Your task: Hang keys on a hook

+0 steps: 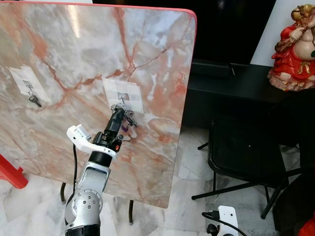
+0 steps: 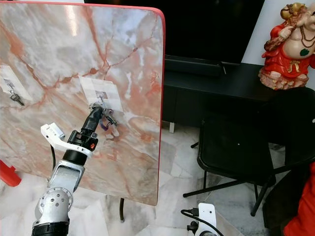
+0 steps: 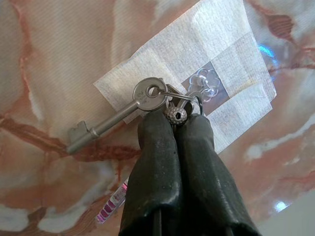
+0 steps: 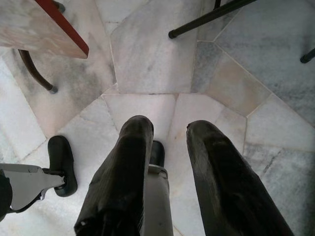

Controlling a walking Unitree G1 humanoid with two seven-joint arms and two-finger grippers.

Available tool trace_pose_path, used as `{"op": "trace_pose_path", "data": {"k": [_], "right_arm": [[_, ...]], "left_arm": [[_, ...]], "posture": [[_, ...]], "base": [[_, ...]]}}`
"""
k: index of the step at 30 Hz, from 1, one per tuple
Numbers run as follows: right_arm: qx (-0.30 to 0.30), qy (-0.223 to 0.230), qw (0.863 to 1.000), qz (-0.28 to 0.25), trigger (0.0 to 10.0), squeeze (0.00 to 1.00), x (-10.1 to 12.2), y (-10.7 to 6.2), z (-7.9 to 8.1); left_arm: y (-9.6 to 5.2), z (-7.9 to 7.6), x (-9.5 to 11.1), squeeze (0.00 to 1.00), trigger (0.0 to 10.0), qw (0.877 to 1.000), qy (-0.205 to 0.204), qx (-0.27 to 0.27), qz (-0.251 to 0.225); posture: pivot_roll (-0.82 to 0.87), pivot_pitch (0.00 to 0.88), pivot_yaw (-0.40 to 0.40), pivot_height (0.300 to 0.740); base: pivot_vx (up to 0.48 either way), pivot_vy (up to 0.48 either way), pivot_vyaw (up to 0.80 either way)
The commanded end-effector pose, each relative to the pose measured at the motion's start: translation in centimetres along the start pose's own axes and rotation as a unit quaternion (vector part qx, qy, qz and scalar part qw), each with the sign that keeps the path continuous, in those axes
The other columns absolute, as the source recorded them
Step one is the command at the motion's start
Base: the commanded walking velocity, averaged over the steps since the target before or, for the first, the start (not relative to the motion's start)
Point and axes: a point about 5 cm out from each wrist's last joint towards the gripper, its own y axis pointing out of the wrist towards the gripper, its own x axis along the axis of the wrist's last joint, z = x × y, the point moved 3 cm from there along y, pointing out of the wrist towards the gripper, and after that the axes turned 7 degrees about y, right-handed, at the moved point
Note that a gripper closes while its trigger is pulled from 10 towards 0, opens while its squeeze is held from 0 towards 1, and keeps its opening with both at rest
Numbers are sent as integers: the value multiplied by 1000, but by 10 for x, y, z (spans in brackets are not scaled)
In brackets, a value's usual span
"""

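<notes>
Silver left arm (image 1: 87, 196) rises from the near edge, left gripper (image 1: 118, 114) reaching up to the tipped-up marble slab (image 1: 74, 64) with red rim, which stands on edge on dark legs. Fingers (image 3: 157, 162) pressed together, pinching the key bunch (image 3: 167, 101) at its ring; a small dimpled metal ball sits right at the fingertips. Bunch held against the taped white patch (image 1: 123, 93) in the middle of the slab, right at the clear plastic hook (image 3: 204, 81) stuck on that patch; cannot tell whether the ring is over the hook. One long old-style silver key (image 3: 110, 118) sticks out sideways from the ring, flat along the marble. A pink-purple tag (image 3: 112, 204) hangs from the bunch under the fingers. Second taped patch (image 1: 27, 81) at far left of the slab, a dark key (image 1: 34, 101) hanging from it. Right gripper (image 4: 167, 147) hangs low over the pale marble floor (image 4: 147, 59), fingers apart, gripping nothing; robot foot (image 4: 61, 162) near it. Right of the slab: black folding chair (image 1: 246, 152), low black cabinet (image 1: 231, 81) behind it, red and gold figurine (image 1: 295, 44) on the cabinet's far right end. Red object (image 1: 10, 172) at left edge on the floor.
</notes>
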Motion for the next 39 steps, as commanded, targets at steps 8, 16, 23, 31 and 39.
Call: {"op": "trace_pose_path", "data": {"k": [8,16,23,31,39], "right_arm": [[-1,-5,1000,5,10000,0,0,0,1],[-1,-5,1000,5,10000,0,0,0,1],[-1,-5,1000,4,10000,0,1,0,1],[0,-4,1000,3,10000,0,1,0,2],[0,-4,1000,4,10000,0,1,0,2]], "left_arm": [[9,-5,0,0,10000,1000,0,-5,2],[12,-5,-3,0,10000,1000,2,3,5],[14,-3,-3,0,10000,1000,4,12,8],[15,-2,-2,0,10000,1000,10,22,8],[16,-3,-5,0,10000,1000,12,25,15]], "posture": [[61,31,-13,740],[62,29,-13,740],[61,28,-13,740],[61,27,-13,740],[61,27,-13,740]], "base": [[0,0,0],[0,0,0],[0,0,0],[0,0,0],[0,0,0]]}}
